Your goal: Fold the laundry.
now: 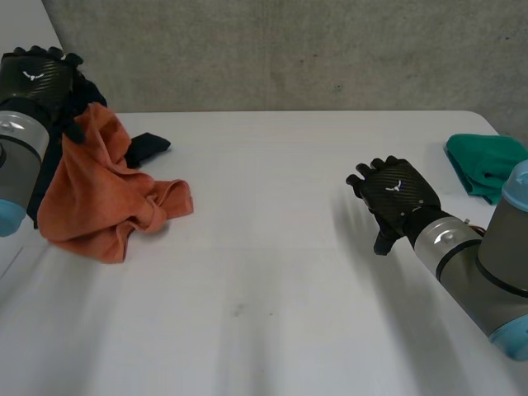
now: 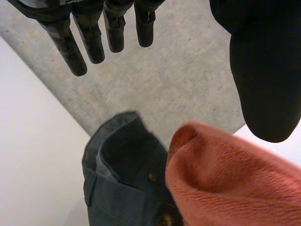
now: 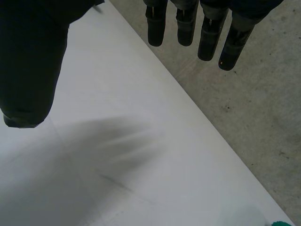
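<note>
Fingers straight and empty, the left hand hangs just beside the orange towel at nine o'clock. Right hand, fingers likewise, hovers well apart at three.

A white counter is stretching across the scene, its smooth top bearing a small dark smudge toward the near side. Beyond its straight far edge, a grey, speckled concrete surface is running the full width of the head view, while the counter's far right corner is curving off in a rounded turn.
</note>
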Action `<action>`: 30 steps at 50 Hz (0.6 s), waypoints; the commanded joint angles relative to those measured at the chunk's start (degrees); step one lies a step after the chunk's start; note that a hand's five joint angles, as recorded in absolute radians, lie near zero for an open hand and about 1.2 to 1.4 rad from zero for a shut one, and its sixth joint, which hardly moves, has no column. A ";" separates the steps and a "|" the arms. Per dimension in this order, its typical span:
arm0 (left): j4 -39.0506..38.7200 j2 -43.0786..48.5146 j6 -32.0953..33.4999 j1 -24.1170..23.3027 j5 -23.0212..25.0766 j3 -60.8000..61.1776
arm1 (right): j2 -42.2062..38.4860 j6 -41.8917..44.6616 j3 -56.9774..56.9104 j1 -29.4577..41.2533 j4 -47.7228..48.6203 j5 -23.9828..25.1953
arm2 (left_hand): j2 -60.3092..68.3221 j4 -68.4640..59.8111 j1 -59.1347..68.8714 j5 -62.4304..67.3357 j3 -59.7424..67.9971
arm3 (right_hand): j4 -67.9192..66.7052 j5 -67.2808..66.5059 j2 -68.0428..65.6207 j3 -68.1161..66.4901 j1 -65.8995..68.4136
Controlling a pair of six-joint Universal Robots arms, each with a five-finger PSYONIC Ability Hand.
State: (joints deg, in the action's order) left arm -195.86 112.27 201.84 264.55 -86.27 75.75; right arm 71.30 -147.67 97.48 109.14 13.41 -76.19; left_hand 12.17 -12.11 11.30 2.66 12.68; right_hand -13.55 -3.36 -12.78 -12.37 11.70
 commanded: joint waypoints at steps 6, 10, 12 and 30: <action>8.55 -2.84 -0.13 -0.87 4.70 5.88 | -0.72 0.10 0.35 0.02 0.04 -0.01 | 3.93 -3.99 4.80 3.44 3.42 | 3.55 3.36 2.78 2.37 -1.70; 10.32 -3.11 0.31 -1.75 7.07 9.75 | -0.98 0.28 0.43 0.10 0.04 -0.01 | 3.93 -3.99 4.80 3.44 3.43 | 3.55 3.36 2.78 2.37 -1.70; 9.80 -3.11 0.49 -2.02 7.25 11.16 | -1.42 0.28 0.43 0.10 0.04 -0.01 | 3.93 -3.99 4.80 3.44 3.43 | 3.55 3.36 2.78 2.37 -1.70; -8.49 14.11 17.09 -0.44 6.55 7.04 | -1.95 0.36 1.58 0.54 0.04 -0.01 | 25.08 -25.14 25.94 24.58 24.57 | 3.55 3.36 2.78 2.37 -1.70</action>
State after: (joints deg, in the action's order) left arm -201.33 119.77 210.03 263.36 -79.34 85.71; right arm 69.34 -147.33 98.56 109.69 13.50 -76.20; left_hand 14.66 -14.61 15.05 3.93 14.44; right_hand -13.55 -3.35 -12.78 -12.37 11.70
